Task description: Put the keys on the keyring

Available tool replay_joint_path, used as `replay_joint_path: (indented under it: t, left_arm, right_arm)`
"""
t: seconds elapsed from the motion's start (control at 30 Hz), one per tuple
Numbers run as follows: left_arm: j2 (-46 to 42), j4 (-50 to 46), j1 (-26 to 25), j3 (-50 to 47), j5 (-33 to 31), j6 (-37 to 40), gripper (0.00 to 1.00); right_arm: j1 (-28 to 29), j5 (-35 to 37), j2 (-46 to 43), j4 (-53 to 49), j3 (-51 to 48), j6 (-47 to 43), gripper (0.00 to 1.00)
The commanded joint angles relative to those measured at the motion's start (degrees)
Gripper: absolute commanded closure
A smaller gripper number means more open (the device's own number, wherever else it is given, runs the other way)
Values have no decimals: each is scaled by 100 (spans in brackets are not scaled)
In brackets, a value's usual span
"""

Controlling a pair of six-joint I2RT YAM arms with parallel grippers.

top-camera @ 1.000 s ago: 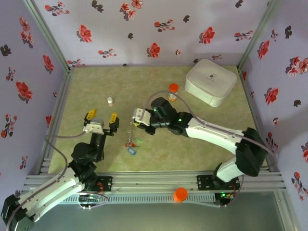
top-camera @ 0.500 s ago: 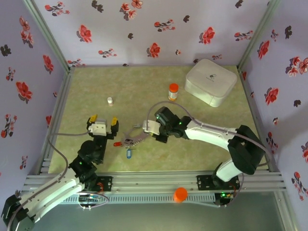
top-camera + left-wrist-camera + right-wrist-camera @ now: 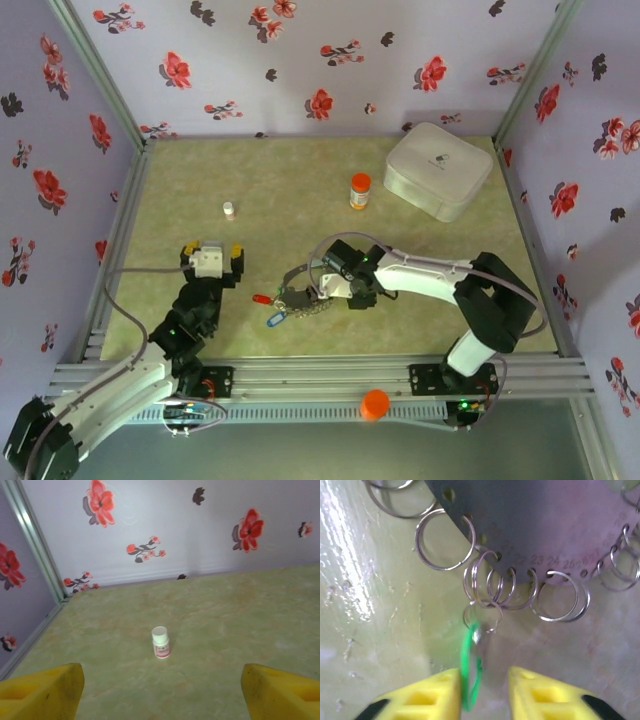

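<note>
**Right arm at work on the ring:** The right gripper [image 3: 484, 692], its yellow fingers only narrowly parted, sits low over the pale green table [image 3: 280, 190], front of centre. A thin green plastic loop [image 3: 470, 680] runs into the gap and lies against one finger, while bare table shows beside the other (nothing is pinched from both sides). The loop hangs from a small silver split ring [image 3: 482, 617]. That ring is one of a row threaded through numbered holes along the edge of the dark-grey metal keyring [image 3: 545, 525], which lies on the table just beyond the fingertips.

From overhead, the red and blue plastic key tags lie on the table at the keyring's left side.

Just left of them, the left gripper [image 3: 161, 692] is spread wide and holds nothing. It faces the back wall, where a small white vial with a red label [image 3: 160, 642] stands upright ahead of it.

Farther back, an orange-capped bottle [image 3: 360, 190] stands near a white rounded case [image 3: 438, 170] in the right rear corner. Flower-printed lilac walls [image 3: 300, 50] close in the scene.
</note>
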Motion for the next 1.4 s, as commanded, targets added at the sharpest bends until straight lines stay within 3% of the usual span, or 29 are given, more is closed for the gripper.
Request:
replay_joint_path:
  t: [0.0, 0.13, 0.23, 0.33, 0.47, 0.6, 0.77, 0.83, 0.9, 1.07, 1.17, 1.23, 1.3, 1.37]
  left_arm:
    - [62, -58, 246, 258, 40, -90, 15]
    - [148, -63, 634, 371, 352, -27, 12]
    - [322, -49, 1011, 457, 526, -18, 10]
    - [527, -62, 1577, 457, 755, -83, 9]
    - [761, -250, 2355, 434, 821, -628, 10]
    - [1048, 58, 2829, 294, 743, -777, 10]
    - [1882, 659, 3288, 291, 1062, -700, 10]
    - [2317, 1131, 3380, 253, 1154, -592, 9]
    - [2800, 1746, 3489, 188, 1353, -510, 10]
    - [3835, 2671, 3585, 385, 1851, -266, 9]
    - [4498, 3270, 3598, 551, 2136, -55, 9]
    - [5077, 3581, 3677, 681, 2381, -117, 9]
    - [5845, 4200, 3686, 796, 2687, 78, 10]
    - [5508, 3063, 3754, 1150, 2766, -90, 9]
  right_arm:
    - [-78, -283, -463, -183, -125, 46, 61]
    - [-534, -1109, -1147, 268, -246, 591, 54]
    - [-1106, -1347, -1772, 1551, -616, 1651, 52]
    - [-1711, -395, -2235, 3238, -1215, 2849, 43]
    - [-2752, 1295, -2442, 5271, -2158, 3692, 40]
    - [-3548, 1578, -1955, 6577, -2740, 3834, 40]
    - [-3878, 1427, -864, 8502, -3190, 3361, 39]
    - [-4087, 1386, -751, 8428, -3112, 3611, 39]
    - [-4445, 765, -860, 8392, -3170, 3884, 40]
    - [-4853, 217, 9, 10359, -3696, 4135, 40]
    - [-4871, 119, -400, 8980, -3327, 4170, 39]
    - [-4952, 97, -192, 9200, -3256, 4251, 38]
    - [-5040, -56, -292, 8758, -3122, 4338, 38]
    - [-5136, -162, -231, 8801, -3089, 4412, 37]
